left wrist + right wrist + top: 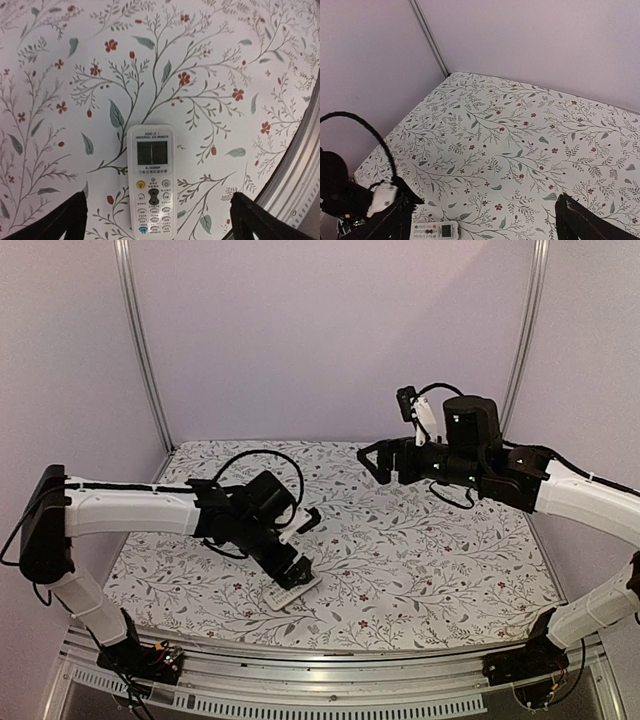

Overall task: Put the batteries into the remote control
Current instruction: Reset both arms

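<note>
The remote control [292, 592] lies flat on the floral table near the front edge, white buttoned front and display facing up. It also shows in the left wrist view [151, 182] and at the bottom of the right wrist view [435, 230]. My left gripper [296, 572] hovers just over it, open, with its fingers either side of the remote's button end [159, 216] and not touching it. My right gripper [375, 462] is raised high over the back right of the table, open and empty [482, 220]. No batteries are in view.
The floral cloth [420, 550] covers the table. A metal rail [300, 165] runs along the table's front edge close to the remote. Upright frame posts [140, 340] stand at the back corners against the plain walls.
</note>
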Controlling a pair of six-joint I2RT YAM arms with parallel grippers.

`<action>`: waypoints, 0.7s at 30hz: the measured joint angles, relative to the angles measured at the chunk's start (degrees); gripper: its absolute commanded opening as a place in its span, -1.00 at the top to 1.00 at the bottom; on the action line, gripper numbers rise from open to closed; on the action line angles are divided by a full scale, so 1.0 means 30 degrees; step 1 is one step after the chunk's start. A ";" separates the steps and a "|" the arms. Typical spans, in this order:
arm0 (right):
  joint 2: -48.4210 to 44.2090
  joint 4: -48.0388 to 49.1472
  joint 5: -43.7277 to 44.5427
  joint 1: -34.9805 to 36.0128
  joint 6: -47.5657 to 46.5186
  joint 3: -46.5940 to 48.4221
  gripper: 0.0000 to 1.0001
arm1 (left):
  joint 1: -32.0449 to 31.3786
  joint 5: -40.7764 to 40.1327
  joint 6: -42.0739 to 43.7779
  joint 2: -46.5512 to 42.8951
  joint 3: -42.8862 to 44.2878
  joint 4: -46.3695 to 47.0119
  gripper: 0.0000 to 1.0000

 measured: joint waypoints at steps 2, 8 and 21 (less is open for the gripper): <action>0.0036 -0.0087 -0.0007 -0.1341 0.0262 -0.0328 -0.98 | 0.0226 -0.0590 -0.0233 -0.2244 -0.0765 0.1668 -0.99; -0.0262 0.0051 -0.0248 -0.6994 0.0940 -0.3075 -0.98 | 0.4306 -0.3985 -0.1676 -0.5850 -0.2681 0.6003 -0.99; -0.6368 0.3388 -0.0299 -1.4724 0.1486 -1.1854 -0.98 | 1.3865 -1.0754 -0.3774 -0.5894 -0.8903 1.3369 -0.99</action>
